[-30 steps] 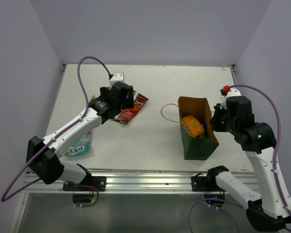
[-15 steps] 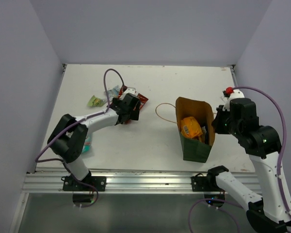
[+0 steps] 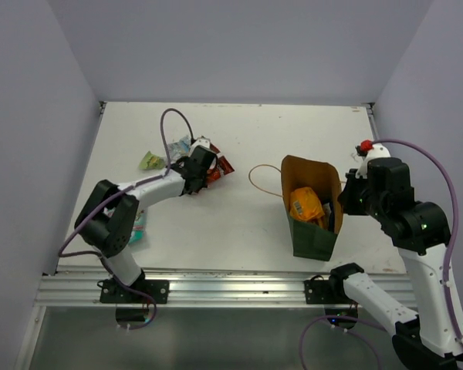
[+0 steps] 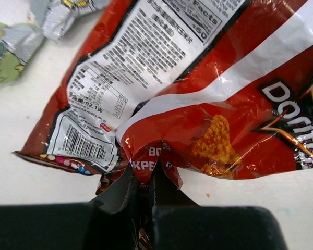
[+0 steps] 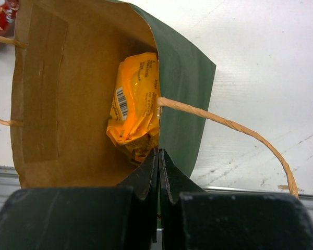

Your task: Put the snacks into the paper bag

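Note:
A red-and-white snack packet (image 4: 208, 104) lies on the table, and my left gripper (image 4: 145, 174) is shut on its crumpled near edge. In the top view this gripper (image 3: 203, 171) sits low at the packet (image 3: 221, 165), left of centre. The dark green paper bag (image 3: 312, 240) stands upright at the right with an orange-yellow packet (image 3: 305, 203) inside. My right gripper (image 5: 158, 156) is shut on the top edge of the bag's green side wall (image 5: 185, 94), with the orange packet (image 5: 134, 107) just beyond it.
A light green packet (image 3: 150, 160) and a pale blue-silver packet (image 3: 181, 145) lie just behind the left gripper. A teal packet (image 3: 137, 225) lies partly under the left arm. The bag's tan loop handles (image 3: 261, 179) stick out on both sides.
My left gripper came down onto the red packet and closed on its edge. The right gripper kept its grip on the bag wall, and the bag barely shifted.

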Controlling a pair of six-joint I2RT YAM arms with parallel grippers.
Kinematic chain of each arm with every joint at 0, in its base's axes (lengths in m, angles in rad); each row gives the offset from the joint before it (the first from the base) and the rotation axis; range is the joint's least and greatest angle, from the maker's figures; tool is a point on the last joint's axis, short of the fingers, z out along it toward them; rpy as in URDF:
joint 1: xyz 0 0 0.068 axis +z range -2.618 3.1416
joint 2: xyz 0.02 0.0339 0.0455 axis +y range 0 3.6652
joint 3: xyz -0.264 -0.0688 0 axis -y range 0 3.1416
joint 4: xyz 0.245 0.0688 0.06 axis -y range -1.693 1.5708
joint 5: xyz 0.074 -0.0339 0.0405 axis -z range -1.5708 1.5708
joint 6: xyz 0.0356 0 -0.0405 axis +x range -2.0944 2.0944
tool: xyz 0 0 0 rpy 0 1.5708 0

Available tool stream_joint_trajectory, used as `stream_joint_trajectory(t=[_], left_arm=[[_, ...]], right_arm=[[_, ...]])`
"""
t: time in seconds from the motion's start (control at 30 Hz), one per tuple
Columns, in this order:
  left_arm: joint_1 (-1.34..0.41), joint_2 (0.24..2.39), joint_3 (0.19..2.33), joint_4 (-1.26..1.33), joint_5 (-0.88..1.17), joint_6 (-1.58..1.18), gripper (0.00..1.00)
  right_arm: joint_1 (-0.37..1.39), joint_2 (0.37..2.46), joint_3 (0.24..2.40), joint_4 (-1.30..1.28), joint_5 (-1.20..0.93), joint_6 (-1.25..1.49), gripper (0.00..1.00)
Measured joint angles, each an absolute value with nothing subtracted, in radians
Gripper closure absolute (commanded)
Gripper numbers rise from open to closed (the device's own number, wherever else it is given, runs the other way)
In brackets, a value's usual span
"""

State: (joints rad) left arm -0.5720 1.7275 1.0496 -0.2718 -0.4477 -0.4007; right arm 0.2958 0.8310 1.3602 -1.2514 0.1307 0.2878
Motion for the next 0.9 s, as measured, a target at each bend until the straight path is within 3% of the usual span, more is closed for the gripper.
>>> stream_joint_trajectory(t=[0.17, 0.4, 0.63, 0.9], left_arm=[[-0.598, 1.515, 1.108, -0.350, -0.360, -0.427, 1.00], [-0.691, 1.323, 1.410, -0.285, -0.035, -0.496, 1.00], [-0.869, 1.382, 1.469, -0.126, 0.262, -0.598, 1.00], [-1.033, 1.538, 1.357, -0.077, 0.386, -0.681, 1.00]], right_arm=[[0.295, 0.838, 1.359, -1.245, 0.115, 0.288, 1.00], [0.295, 0.851, 1.344, -1.213, 0.107, 0.287, 1.00], [0.295, 0.864, 1.333, -1.181, 0.094, 0.288, 1.00], [0.295, 0.870, 1.333, -1.168, 0.094, 0.288, 1.00]])
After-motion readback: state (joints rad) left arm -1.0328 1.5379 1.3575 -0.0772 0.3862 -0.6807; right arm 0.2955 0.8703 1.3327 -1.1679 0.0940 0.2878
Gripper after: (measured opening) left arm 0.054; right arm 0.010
